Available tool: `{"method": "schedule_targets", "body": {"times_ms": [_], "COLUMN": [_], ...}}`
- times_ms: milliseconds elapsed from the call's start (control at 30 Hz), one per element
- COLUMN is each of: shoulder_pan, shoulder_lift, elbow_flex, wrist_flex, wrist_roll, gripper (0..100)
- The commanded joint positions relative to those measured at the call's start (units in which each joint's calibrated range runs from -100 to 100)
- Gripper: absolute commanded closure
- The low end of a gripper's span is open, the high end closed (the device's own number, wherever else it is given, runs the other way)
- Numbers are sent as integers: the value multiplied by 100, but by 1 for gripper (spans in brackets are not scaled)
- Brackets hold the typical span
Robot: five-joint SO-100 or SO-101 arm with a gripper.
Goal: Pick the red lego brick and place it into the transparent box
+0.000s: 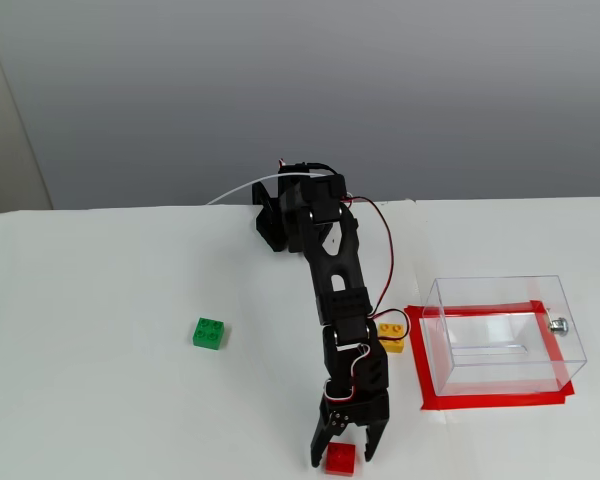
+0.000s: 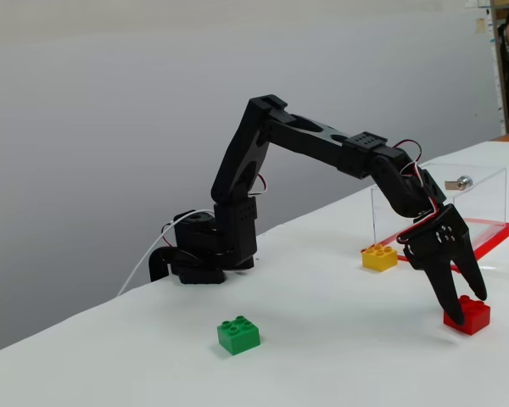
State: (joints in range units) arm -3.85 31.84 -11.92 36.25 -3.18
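Observation:
The red lego brick (image 1: pixel 340 458) lies on the white table near its front edge, also seen low at the right (image 2: pixel 469 315). My gripper (image 1: pixel 342 455) points down over it, open, with one finger on each side of the brick (image 2: pixel 469 307); a small gap shows beside the left finger in a fixed view. The brick rests on the table. The transparent box (image 1: pixel 502 335) stands to the right of the arm on a red tape outline, with a small silver knob (image 2: pixel 463 181) on its side. It holds nothing.
A yellow brick (image 1: pixel 390 336) lies between the arm and the box, close to the tape (image 1: pixel 495 400). A green brick (image 1: pixel 209 333) sits alone at the left. The arm's base (image 1: pixel 290 215) stands at the back of the table.

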Motion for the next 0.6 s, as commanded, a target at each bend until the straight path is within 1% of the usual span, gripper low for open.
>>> {"method": "schedule_targets", "body": {"times_ms": [0,233,400,467,567], "shoulder_pan": [56,56,56,56,56], "shoulder_lift": [-32,-32,-32,-32,-32], "elbow_flex": [-138,-129,-129,-129,-129], "wrist_flex": [31,48,118,118,118], "wrist_roll": [10,20,25,30,15], "gripper": [69,69,82,85,86]}}
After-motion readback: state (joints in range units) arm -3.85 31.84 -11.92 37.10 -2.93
